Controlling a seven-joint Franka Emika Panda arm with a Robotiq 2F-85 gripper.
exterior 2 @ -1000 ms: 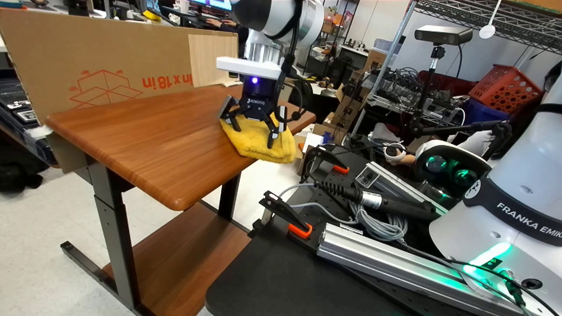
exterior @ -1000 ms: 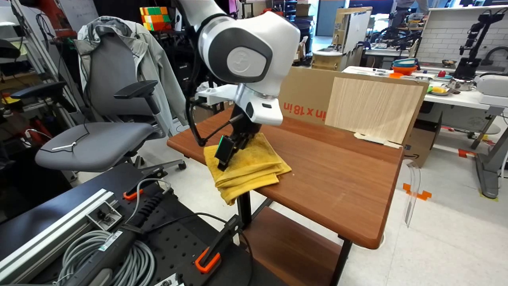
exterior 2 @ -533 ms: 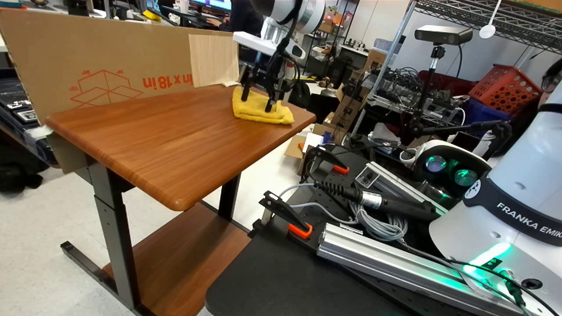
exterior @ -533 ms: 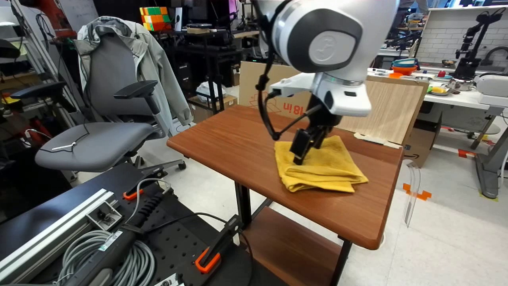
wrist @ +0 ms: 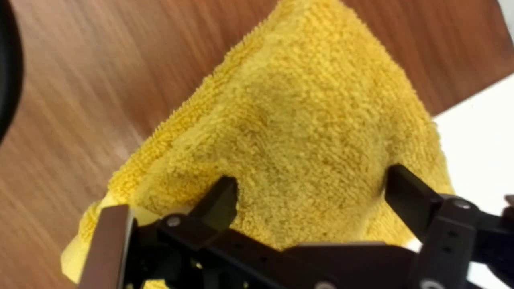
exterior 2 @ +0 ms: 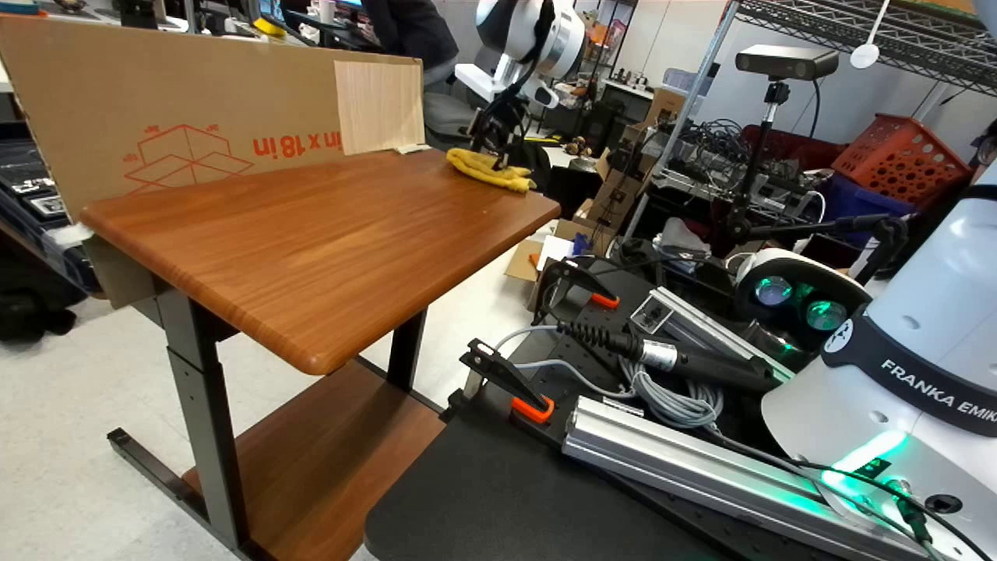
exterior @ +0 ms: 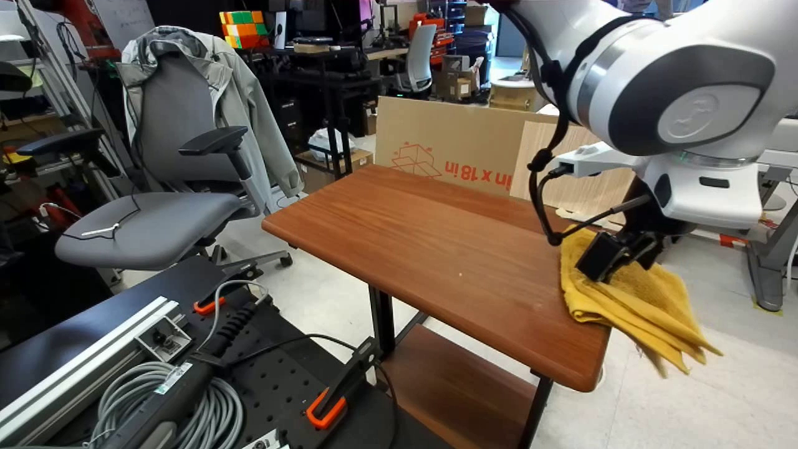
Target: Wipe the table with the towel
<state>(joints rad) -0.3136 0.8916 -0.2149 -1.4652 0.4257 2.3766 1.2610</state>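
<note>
The yellow folded towel [exterior: 654, 302] lies at one short end of the brown wooden table [exterior: 436, 243], partly overhanging the edge. Towel [exterior 2: 475, 165] and table [exterior 2: 311, 241] also show in an exterior view. In the wrist view the towel [wrist: 309, 100] fills the middle, with table [wrist: 100, 80] to the left and white floor beyond the edge on the right. My gripper [wrist: 311, 174] is open, its two black fingers wide apart and pressed down on top of the towel, denting it. The gripper also shows in both exterior views [exterior: 614, 259] [exterior 2: 491, 152].
A cardboard sheet [exterior: 449, 137] stands along the table's far long side, with a light wood panel [exterior 2: 382, 105] against it. A black bench [exterior: 280, 368] with cables, clamps and an aluminium profile stands by the near side. An office chair [exterior: 156, 218] is beyond the opposite end.
My gripper and the towel have slid together along the table, from one end across the middle to the opposite end. The towel now droops over that end's edge.
</note>
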